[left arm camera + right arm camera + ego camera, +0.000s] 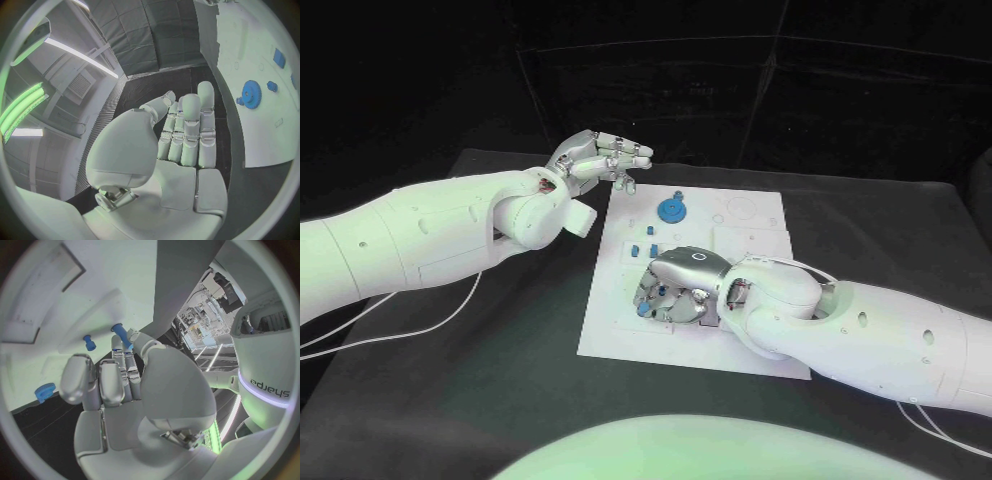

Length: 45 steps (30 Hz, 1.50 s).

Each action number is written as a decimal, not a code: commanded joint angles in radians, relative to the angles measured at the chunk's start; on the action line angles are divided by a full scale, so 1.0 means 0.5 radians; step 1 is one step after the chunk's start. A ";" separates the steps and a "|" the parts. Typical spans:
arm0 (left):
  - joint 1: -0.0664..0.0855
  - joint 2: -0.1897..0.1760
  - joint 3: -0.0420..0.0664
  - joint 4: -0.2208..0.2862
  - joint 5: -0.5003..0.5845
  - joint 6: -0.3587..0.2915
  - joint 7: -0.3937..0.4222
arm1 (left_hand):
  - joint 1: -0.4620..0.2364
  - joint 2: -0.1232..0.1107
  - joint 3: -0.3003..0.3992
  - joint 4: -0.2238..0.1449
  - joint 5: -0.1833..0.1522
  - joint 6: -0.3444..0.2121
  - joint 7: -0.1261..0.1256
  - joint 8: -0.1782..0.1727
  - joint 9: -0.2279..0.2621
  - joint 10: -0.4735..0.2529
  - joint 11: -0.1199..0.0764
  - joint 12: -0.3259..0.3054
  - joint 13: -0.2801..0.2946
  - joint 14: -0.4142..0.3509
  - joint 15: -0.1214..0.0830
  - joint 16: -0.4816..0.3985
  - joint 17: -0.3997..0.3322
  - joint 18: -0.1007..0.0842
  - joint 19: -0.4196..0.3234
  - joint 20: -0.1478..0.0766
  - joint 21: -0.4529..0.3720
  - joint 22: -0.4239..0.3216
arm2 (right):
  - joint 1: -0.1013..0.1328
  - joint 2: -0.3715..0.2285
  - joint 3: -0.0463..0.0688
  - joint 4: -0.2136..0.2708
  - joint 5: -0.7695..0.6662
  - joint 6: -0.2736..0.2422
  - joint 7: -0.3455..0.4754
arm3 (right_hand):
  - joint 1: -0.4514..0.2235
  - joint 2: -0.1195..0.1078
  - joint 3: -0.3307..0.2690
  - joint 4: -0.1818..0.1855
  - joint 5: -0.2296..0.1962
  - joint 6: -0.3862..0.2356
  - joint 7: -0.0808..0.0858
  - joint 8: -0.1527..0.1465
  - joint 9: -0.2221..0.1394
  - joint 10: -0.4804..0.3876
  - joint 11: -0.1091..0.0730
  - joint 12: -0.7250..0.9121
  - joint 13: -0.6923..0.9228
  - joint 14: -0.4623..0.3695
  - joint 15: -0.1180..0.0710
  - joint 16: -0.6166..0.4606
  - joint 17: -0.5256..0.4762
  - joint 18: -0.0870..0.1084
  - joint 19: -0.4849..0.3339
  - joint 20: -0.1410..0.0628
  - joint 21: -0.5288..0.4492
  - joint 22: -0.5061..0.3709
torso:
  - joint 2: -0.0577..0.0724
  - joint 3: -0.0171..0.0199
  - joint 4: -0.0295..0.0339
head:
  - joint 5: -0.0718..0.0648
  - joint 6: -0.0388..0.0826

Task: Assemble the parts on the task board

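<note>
While we look for writing, we find only the word "sharpa", seen upside down on the robot's white body in the right wrist view; any marks on the flat white rectangular task board (617, 320) are too small for us to read. That board lies in the middle of the black table (473, 400). On its far part we see a round blue toothed gear (674, 209), and nearer the middle a few small blue pegs (643, 248) close together. Our right hand (678, 290) hovers over the board, palm down, fingers curled; a small blue peg (122, 335) sits at its fingertips (119, 352), and we cannot tell whether it is pinched or merely touched. Another small blue peg (89, 342) stands on the board. Our left hand (596, 158) hovers beyond the board's far left corner, fingers straight and close together, holding nothing. A white cable (416, 325) trails across the table beneath the left arm.
</note>
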 commanded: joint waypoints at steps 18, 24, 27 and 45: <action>0.003 -0.001 0.002 0.003 0.008 0.024 0.005 | 0.009 0.013 -0.012 0.002 -0.001 -0.008 0.001 0.010 -0.002 -0.014 0.006 0.008 0.003 -0.014 -0.005 -0.009 -0.002 0.026 -0.007 0.004 -0.007 -0.003 | 0.002 0.024 -0.001 -0.028 -0.170 0.059 -0.133 | -0.073 -0.080 -0.023 0.016 0.015 -0.169 0.046 -0.047 -0.025 -0.133 0.058 -0.113 -0.005 0.058 0.037 -0.006 -0.034 0.025 -0.025 0.032 -0.020 -0.033 | 0.000 -0.0015 0.000 | -0.005 -0.007; 0.003 0.000 0.002 0.002 0.008 0.025 0.004 | 0.009 0.013 -0.012 0.002 -0.001 -0.008 0.001 0.010 -0.002 -0.014 0.006 0.008 0.003 -0.014 -0.005 -0.009 -0.002 0.026 -0.007 0.004 -0.007 -0.003 | 0.002 0.035 -0.002 -0.028 -0.199 0.057 -0.137 | -0.074 -0.086 -0.028 0.015 0.017 -0.172 0.047 -0.044 -0.023 -0.143 0.060 -0.115 -0.004 0.057 0.039 -0.006 -0.035 0.025 -0.026 0.035 -0.021 -0.035 | 0.000 -0.0005 0.001 | -0.009 -0.007; 0.003 -0.001 0.002 0.002 0.008 0.026 0.004 | 0.009 0.013 -0.012 0.002 -0.001 -0.008 0.001 0.010 -0.002 -0.014 0.006 0.008 0.003 -0.014 -0.005 -0.009 -0.002 0.026 -0.007 0.004 -0.007 -0.003 | 0.002 0.036 -0.002 -0.026 -0.203 0.055 -0.131 | -0.074 -0.087 -0.029 0.015 0.018 -0.172 0.047 -0.043 -0.022 -0.145 0.061 -0.115 -0.004 0.056 0.040 -0.006 -0.036 0.025 -0.027 0.036 -0.022 -0.035 | -0.001 0.0001 0.001 | -0.009 -0.007; 0.002 -0.003 0.002 0.000 0.008 0.027 0.002 | 0.013 0.019 -0.017 -0.002 -0.001 -0.014 0.002 0.016 -0.002 -0.021 0.007 0.018 0.004 -0.017 -0.005 -0.007 -0.008 0.026 -0.006 0.005 -0.011 -0.006 | 0.001 -0.014 -0.003 0.020 -0.198 -0.241 -0.104 | -0.097 -0.151 -0.191 0.011 0.026 -0.479 0.088 -0.046 -0.024 -0.281 0.093 -0.103 0.001 0.045 0.067 -0.019 -0.071 0.034 -0.046 0.065 -0.048 -0.075 | -0.001 0.0016 -0.001 | -0.017 0.008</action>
